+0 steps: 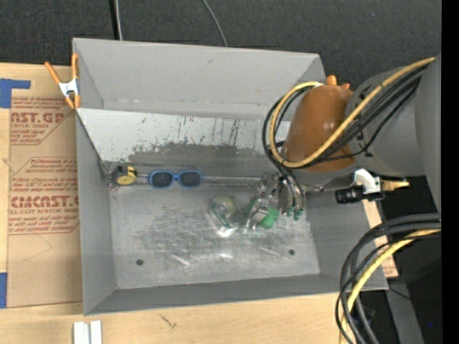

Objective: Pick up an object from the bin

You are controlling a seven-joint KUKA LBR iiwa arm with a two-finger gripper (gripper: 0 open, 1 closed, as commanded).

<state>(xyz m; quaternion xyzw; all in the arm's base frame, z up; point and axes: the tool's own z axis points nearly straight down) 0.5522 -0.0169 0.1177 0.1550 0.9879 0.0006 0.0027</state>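
Note:
My gripper (281, 198) is low over the right part of the bin floor, under the orange wrist cover. Right at its lower end is a small green thing (269, 221); I cannot tell whether it is gripped or merely touched. Just left of it lies a clear, crumpled-looking plastic thing (223, 212) in the middle of the floor. A pair of blue sunglasses (174, 179) lies along the foot of the back wall, well to the gripper's left.
A small yellow round thing (126, 179) sits in the back left corner beside the sunglasses. The arm and its cables come in over the bin's right wall. The sloping back wall rises close behind the gripper.

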